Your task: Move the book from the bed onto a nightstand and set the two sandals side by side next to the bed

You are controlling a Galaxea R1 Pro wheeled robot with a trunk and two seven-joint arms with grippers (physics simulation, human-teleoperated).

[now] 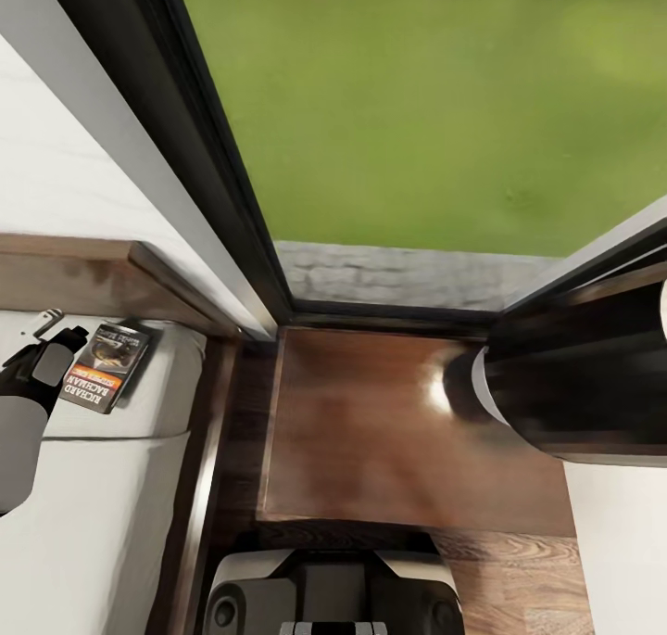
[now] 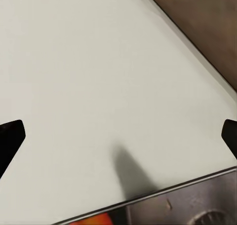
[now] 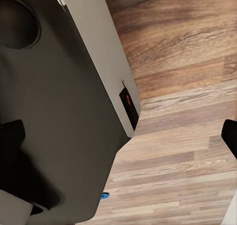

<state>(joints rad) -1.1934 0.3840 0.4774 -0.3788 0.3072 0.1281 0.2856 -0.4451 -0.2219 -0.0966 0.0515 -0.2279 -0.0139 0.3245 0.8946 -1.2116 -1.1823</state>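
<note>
As it lies bedward, left end effector [image 1: 69, 343] seemingly touches book [image 1: 106, 368]

A black-framed window [image 1: 232, 199] met a second pane at the corner, looking out on a green lawn [image 1: 417, 107] edged by a strip of grey stone paving [image 1: 398, 275]. The white wall [image 1: 56, 162] stood to the left of the frame. Light wood-plank floor [image 3: 187, 87] ran with pale and brown boards, also showing in the head view's lower right corner, and a soft glare lay on glossy dark wood below the window.
</note>
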